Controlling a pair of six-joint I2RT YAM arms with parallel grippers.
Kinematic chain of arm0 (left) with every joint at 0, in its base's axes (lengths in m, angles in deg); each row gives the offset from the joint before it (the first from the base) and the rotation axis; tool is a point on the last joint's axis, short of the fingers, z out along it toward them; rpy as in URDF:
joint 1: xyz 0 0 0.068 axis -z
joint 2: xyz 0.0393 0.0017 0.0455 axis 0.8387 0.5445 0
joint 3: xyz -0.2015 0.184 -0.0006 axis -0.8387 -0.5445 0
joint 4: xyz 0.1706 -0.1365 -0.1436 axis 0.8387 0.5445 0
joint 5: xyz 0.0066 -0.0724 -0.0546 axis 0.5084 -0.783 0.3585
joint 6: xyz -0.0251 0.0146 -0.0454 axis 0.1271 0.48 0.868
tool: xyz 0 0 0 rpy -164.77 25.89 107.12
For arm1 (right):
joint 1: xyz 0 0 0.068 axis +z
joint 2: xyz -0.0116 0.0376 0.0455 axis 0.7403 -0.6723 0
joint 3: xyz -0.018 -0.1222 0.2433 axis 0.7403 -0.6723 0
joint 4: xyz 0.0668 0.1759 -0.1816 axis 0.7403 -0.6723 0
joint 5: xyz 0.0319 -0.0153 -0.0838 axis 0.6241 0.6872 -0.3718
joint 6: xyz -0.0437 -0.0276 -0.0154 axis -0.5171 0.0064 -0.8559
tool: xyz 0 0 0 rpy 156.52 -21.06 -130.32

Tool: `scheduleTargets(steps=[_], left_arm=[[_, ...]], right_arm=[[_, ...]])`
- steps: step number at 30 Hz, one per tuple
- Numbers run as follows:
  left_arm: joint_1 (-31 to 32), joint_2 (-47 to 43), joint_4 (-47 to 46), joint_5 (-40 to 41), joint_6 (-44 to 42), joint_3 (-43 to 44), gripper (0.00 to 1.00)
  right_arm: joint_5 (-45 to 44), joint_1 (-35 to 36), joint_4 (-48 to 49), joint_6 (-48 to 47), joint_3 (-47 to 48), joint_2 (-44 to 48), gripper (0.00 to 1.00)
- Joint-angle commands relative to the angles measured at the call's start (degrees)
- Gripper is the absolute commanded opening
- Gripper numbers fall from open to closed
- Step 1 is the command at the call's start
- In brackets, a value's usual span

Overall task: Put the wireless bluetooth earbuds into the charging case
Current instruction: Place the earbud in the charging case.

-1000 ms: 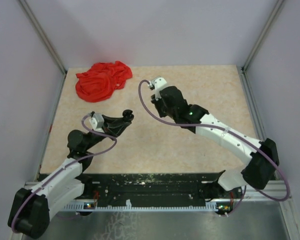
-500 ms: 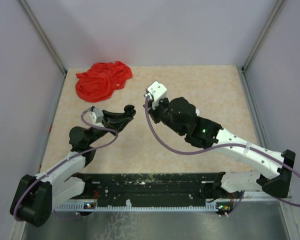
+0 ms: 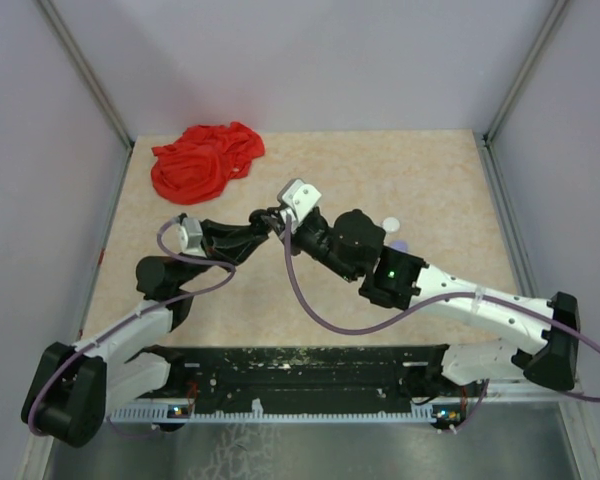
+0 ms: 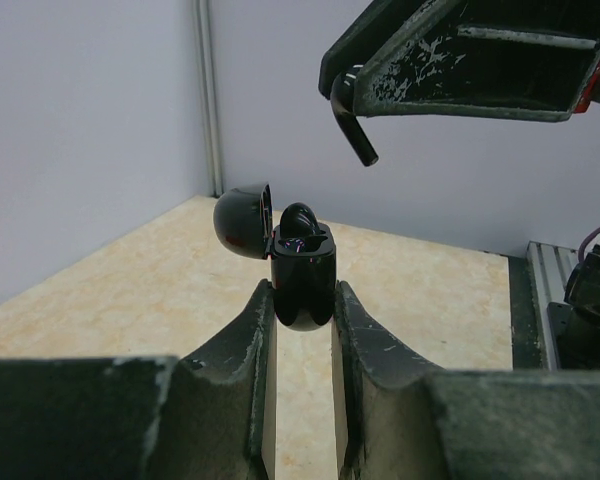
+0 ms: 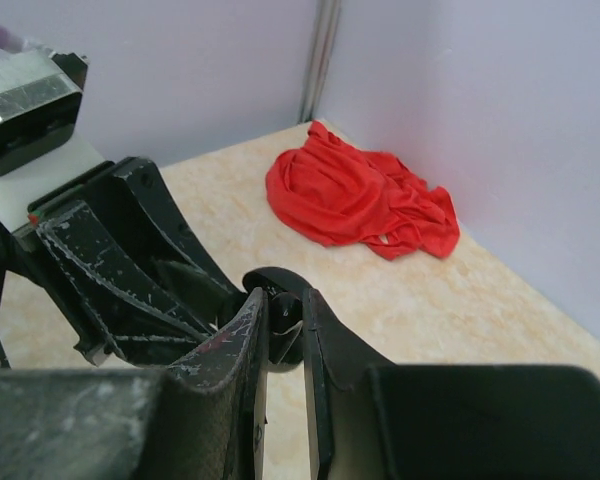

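My left gripper [image 4: 302, 292] is shut on a black charging case [image 4: 303, 275] and holds it upright above the table with its lid [image 4: 243, 220] swung open. One black earbud [image 4: 300, 216] sits in the case. My right gripper [image 5: 285, 300] is shut on a second black earbud [image 5: 286, 325]. In the left wrist view this earbud [image 4: 352, 120] hangs stem-down, above and to the right of the case's open mouth, apart from it. In the top view both grippers meet mid-table, left gripper [image 3: 260, 226] and right gripper [image 3: 277, 218] almost touching.
A crumpled red cloth [image 3: 205, 160] lies at the back left and shows in the right wrist view [image 5: 360, 195]. A white round puck [image 3: 391, 224] and a lavender one [image 3: 401, 245], partly hidden, lie behind my right arm. Lilac walls enclose the table.
My right arm has swung left and forward, bringing its earbud over the left gripper's case. My left gripper has edged right towards it, still holding the case.
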Motion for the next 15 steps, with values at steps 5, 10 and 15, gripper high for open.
scheduleTargets(steps=[5,10,15], left_arm=[[0.5,0.3,-6.1,-1.7,2.3,1.3,0.01],[0.5,0.0,-7.2,-1.3,2.9,0.9,0.01],[0.5,-0.2,-7.5,-1.1,2.9,0.7,0.01]], right_arm=[[2.2,2.3,8.6,-0.6,0.6,-2.6,0.15],[-0.4,2.7,10.5,-1.4,-0.2,-4.2,0.15],[-2.1,2.8,12.9,-2.3,-1.4,-4.5,0.15]])
